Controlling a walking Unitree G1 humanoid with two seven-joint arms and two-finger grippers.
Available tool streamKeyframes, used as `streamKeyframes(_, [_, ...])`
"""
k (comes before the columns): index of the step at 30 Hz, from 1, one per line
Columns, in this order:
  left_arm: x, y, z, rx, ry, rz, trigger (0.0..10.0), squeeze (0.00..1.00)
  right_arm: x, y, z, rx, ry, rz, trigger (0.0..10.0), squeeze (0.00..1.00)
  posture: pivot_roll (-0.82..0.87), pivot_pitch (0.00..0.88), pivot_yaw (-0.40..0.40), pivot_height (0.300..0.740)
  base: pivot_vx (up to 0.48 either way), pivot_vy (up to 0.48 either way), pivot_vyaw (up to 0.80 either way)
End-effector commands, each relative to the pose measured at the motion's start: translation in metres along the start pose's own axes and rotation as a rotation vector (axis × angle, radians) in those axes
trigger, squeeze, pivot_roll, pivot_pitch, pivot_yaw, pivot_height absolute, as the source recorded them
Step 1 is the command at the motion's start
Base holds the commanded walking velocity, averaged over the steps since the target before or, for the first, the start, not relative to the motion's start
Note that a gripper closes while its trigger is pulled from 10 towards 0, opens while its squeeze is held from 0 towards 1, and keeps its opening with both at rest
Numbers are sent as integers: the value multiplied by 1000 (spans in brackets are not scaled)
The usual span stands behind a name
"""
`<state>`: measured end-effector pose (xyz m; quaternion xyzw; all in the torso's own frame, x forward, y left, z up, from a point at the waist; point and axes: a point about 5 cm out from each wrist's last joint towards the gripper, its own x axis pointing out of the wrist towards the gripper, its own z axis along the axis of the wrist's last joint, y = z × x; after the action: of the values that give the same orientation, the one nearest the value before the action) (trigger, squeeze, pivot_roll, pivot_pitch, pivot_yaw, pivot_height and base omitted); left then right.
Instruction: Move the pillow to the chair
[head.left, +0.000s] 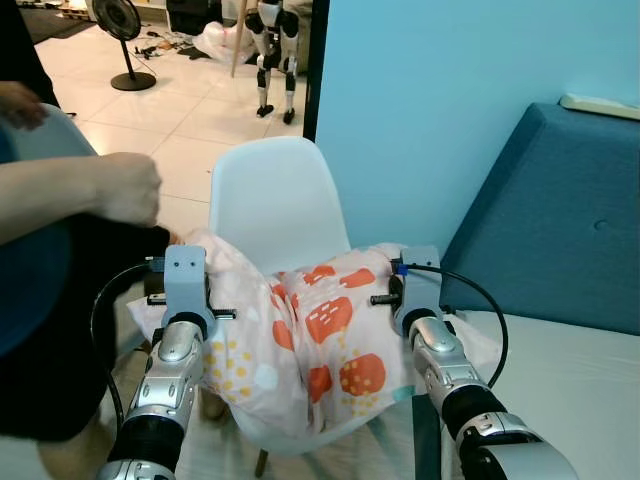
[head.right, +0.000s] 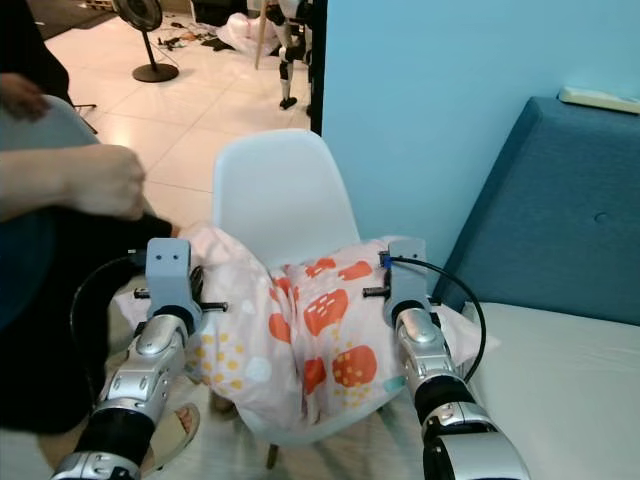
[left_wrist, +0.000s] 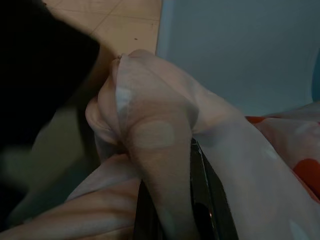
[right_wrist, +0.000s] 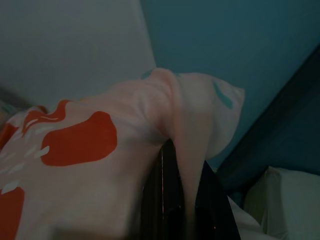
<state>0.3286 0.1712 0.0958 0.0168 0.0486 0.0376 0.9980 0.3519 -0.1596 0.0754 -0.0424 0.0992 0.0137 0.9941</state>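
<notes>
The pink pillow (head.left: 320, 330) hangs in the air over the white chair's seat. At the pillow's two ends, the left gripper (left_wrist: 170, 200) and right gripper (right_wrist: 182, 200) each pinch its fabric.

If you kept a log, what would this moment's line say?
pillow in the air over chair seat | left gripper shut on pillow | right gripper shut on pillow

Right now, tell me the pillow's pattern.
Pale pink pillow printed with orange-red shapes and small yellow dots, clearest in the left eye view.
</notes>
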Motion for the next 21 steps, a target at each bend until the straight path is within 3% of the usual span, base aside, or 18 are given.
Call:
streamKeyframes(1, [3,-5,7,17,-27,-30,10000,0,0,-1,5,1,-38,-3,10000,0,-19,18,-42,720,0,0,0])
streamKeyframes(21, [2,-4,1,4,-2,-9,10000,0,2,2,8,-4,-41,19,10000,0,-23,18,-56,720,0,0,0])
